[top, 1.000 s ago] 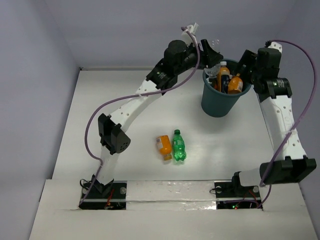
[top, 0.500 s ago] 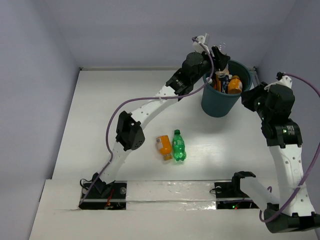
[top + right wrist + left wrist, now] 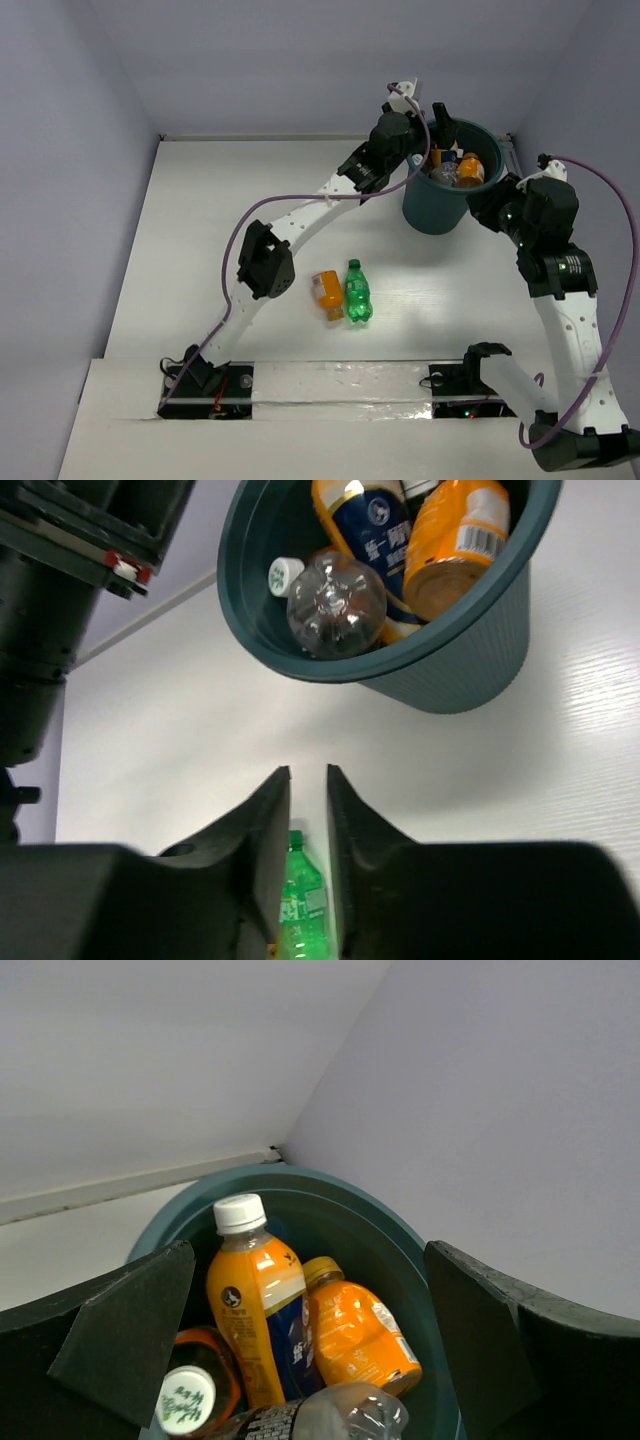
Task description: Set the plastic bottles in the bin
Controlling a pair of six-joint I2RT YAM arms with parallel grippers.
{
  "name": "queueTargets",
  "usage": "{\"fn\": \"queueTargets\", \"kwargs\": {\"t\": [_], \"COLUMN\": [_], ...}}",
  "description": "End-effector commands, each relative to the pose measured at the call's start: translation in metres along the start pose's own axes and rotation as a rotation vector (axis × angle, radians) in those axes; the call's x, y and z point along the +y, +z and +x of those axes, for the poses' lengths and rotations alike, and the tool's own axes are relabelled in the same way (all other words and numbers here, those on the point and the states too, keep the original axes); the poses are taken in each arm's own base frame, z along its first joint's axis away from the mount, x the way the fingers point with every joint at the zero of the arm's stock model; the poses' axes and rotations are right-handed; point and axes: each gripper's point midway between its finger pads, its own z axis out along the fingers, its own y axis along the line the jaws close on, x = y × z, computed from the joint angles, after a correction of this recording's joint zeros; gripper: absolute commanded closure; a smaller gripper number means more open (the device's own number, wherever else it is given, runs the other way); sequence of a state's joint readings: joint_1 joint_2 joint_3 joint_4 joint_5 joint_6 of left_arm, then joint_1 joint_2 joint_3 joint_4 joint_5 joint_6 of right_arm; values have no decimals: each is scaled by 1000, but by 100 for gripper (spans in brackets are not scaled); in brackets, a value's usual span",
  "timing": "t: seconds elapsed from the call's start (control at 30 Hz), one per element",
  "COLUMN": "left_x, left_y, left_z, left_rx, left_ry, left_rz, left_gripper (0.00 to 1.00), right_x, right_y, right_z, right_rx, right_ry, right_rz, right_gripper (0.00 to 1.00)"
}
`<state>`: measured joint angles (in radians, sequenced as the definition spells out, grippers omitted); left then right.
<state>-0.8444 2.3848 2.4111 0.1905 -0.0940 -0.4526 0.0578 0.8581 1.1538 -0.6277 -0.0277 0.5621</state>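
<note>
The bin [image 3: 440,205] stands at the back right. It holds a blue-labelled orange bottle [image 3: 252,1295], an orange bottle [image 3: 358,1328], a white-capped orange bottle [image 3: 190,1400] and a clear bottle [image 3: 340,1415]. My left gripper [image 3: 440,120] hangs wide open and empty just above the bin's rim [image 3: 335,1188]. An orange bottle [image 3: 327,294] and a green bottle [image 3: 357,291] lie side by side on the table. My right gripper [image 3: 487,203] is just right of the bin, at about the height of its rim, jaws a narrow slit apart with nothing between them. Through that slit the green bottle [image 3: 300,900] shows far off.
The left arm [image 3: 300,215] stretches diagonally across the table from the near left to the bin. The back wall and the right wall stand close behind and beside the bin [image 3: 455,670]. Both loose bottles lie beyond the arm bases' strip.
My left gripper moved over the bin and opened; the clear bottle it held now lies in the bin. My right arm drew back from above the bin, down to its right side.
</note>
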Motion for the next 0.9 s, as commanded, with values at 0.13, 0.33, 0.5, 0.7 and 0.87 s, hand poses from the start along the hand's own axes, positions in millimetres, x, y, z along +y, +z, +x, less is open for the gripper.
{"fn": "queueTargets", "kwargs": {"t": [0.13, 0.33, 0.5, 0.7, 0.87], "left_x": [-68, -31, 40, 100, 123], "left_y": [-80, -163, -242, -348, -403], "left_z": [-163, -135, -48, 50, 97], "left_rx": [-207, -9, 205, 426, 541], "left_ry": [113, 79, -1, -167, -282], "left_rz": [59, -44, -227, -408, -514], "left_gripper": [1, 33, 73, 84, 50], "right_x": [24, 48, 41, 43, 49], "right_y": [-3, -15, -18, -25, -16], "right_z": [32, 102, 170, 237, 270], "right_rx": [109, 308, 469, 637, 708], "right_ry": [-84, -129, -118, -127, -140], "right_rz": [-143, -255, -248, -275, -267], "right_gripper": [52, 22, 10, 0, 0]}}
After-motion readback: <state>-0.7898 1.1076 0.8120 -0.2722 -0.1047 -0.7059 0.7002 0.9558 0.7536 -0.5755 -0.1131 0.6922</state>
